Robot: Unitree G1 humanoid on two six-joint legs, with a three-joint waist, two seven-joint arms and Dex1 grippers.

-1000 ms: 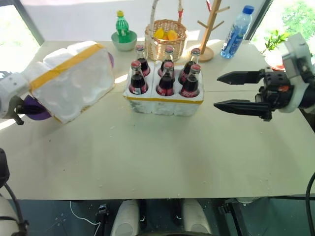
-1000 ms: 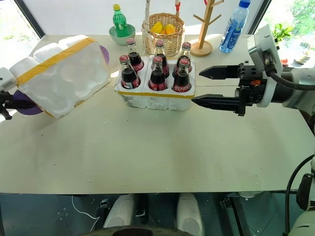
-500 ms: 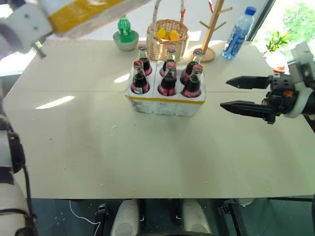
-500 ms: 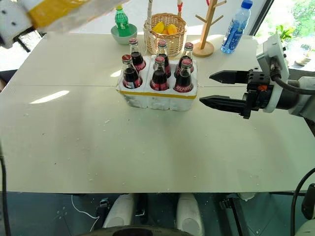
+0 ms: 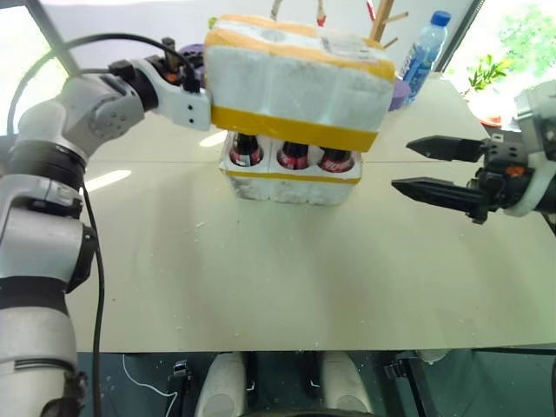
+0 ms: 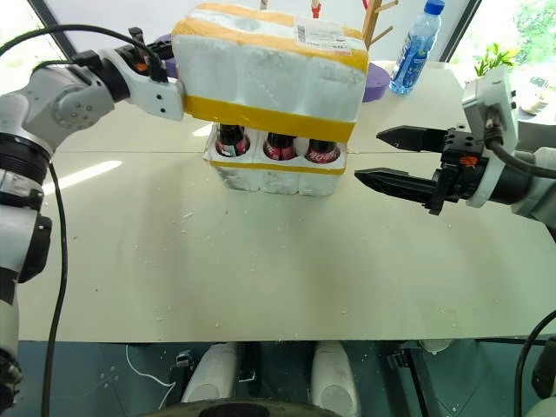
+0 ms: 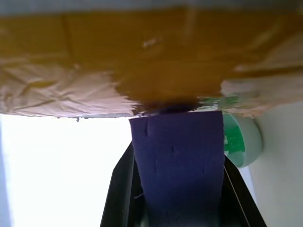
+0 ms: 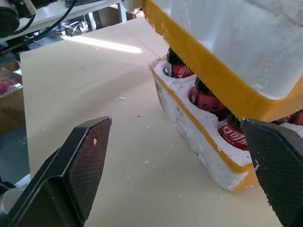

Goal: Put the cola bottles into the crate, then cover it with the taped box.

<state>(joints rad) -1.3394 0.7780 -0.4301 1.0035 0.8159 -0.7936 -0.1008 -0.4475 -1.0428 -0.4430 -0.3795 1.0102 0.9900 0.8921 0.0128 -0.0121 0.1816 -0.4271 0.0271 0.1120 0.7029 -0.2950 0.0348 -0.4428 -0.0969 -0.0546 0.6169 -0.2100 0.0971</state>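
Left hand [image 5: 193,97] pressed together on the near-left end of the taped box [image 5: 295,82], pinching its purple tab; in the left wrist view a purple pad sits between the fingers against the yellow tape. The box hangs open-side down directly over the crate [image 5: 291,181], rim level with the bottle shoulders and not yet seated. A gap shows between box rim and crate edge. Judged reason for the hold: gripping one end leaves the box mouth free to drop over the bottles.

Cola bottles [image 5: 294,157] stand in the crate's wells. Three red-labelled bodies of the front row are visible under the box rim; necks and caps are hidden inside the box. Back row cannot be seen.

The crate sits on the worktop [image 5: 261,269] beneath the box, yellow band facing the robot.

Right of the crate, the right hand [image 5: 433,168] hovers above the worktop, fingers spread wide, holding nothing, pointing toward the crate's right end. Likely waiting to steady the box or crate.

Behind the box: wooden rack [image 5: 382,19] and a blue-capped water bottle [image 5: 420,56], both well clear. A purple disc [image 5: 399,90] peeks out at the box's far-right corner. Nothing stands between box and crate, but the lowering needs the rim squared to the crate.
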